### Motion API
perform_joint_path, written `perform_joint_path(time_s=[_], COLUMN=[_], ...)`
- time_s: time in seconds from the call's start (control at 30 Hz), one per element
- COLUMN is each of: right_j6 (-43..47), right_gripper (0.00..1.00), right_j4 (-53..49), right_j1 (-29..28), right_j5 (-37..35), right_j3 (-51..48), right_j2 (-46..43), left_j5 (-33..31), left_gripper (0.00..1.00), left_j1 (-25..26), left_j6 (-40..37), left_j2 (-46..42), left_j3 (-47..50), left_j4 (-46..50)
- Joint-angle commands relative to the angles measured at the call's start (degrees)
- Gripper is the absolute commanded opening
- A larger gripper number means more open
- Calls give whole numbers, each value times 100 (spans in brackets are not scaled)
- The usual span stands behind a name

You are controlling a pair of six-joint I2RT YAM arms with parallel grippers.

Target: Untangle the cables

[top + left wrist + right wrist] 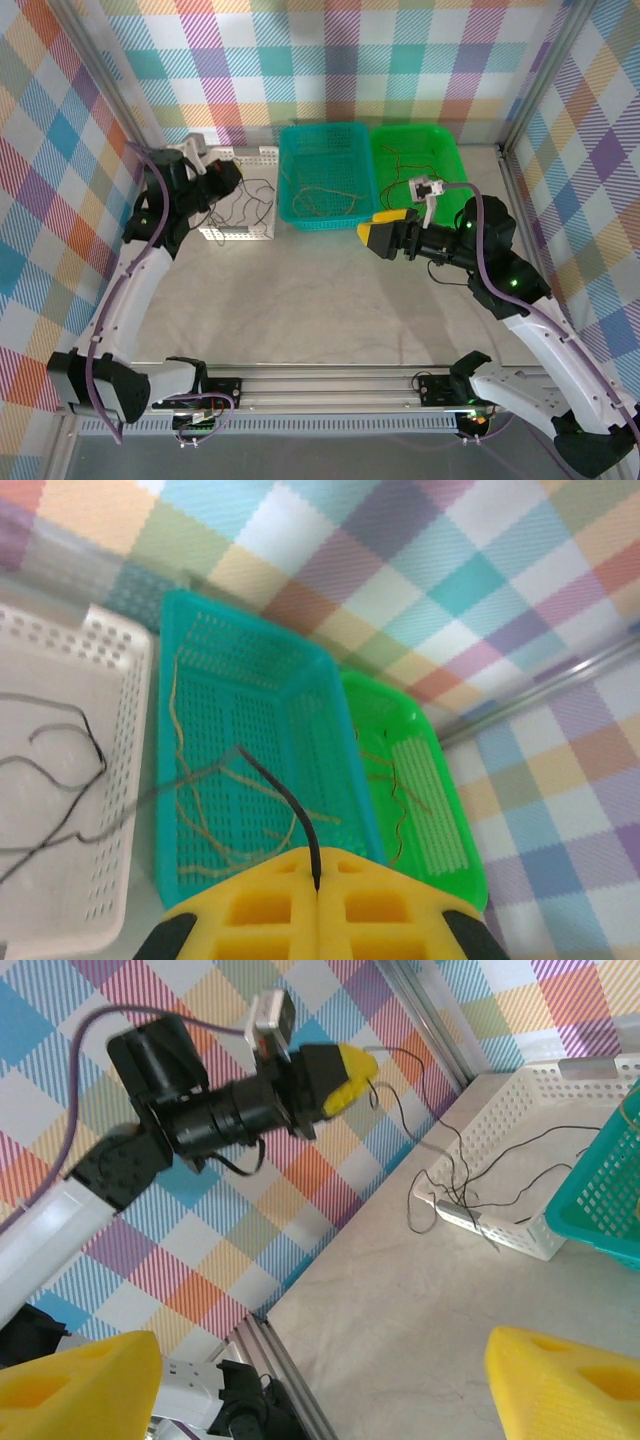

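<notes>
Left of the blue basket (330,127), over the white basket (240,238), the left pincer (317,905) was shut tight on one black wire (300,815). That wire ran from its yellow tips down toward the white basket. More black wires (248,200) lay in the white basket, crossed over each other in a loose heap, and some trailed over its edge. Inside the blue basket lay thin yellow wires (322,203), spread out on its floor. Just to the right of the blue basket stood the green basket (445,150), with a few thin reddish wires (403,160) in it. Near the front right corner of the blue basket, over the table (320,300), the right pincer (322,1370) was wide open and held nothing. It looked like part of the job was done, because the yellow and reddish cables already lay in their own baskets. The black ones looked like what was left. They seemed still mixed up, and the one in the left pincer would likely need to be pulled free of the rest.
</notes>
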State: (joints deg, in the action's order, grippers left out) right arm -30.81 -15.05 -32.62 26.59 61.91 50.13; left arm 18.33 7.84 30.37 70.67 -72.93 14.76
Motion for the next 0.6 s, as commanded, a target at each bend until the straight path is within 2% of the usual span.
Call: perform_joint_path(time_s=[0.0, 0.13, 0.33, 0.57], right_j6=[130, 86, 192, 345], right_gripper=[84, 84, 85, 85], right_j4=[178, 354, 336, 221], right_j1=[11, 10, 10, 10], right_j5=[127, 391, 513, 619], right_j3=[-73, -125, -135, -134], right_j2=[68, 240, 391, 463], left_j5=[-148, -366, -562, -528], left_gripper=[0, 0, 0, 0], left_j1=[-77, -247, -465, -590], left_j6=[-145, -360, -424, -409], left_j2=[66, 469, 1090, 2004], left_j3=[-950, -1457, -1572, -1889], left_j4=[-245, 18, 9, -144])
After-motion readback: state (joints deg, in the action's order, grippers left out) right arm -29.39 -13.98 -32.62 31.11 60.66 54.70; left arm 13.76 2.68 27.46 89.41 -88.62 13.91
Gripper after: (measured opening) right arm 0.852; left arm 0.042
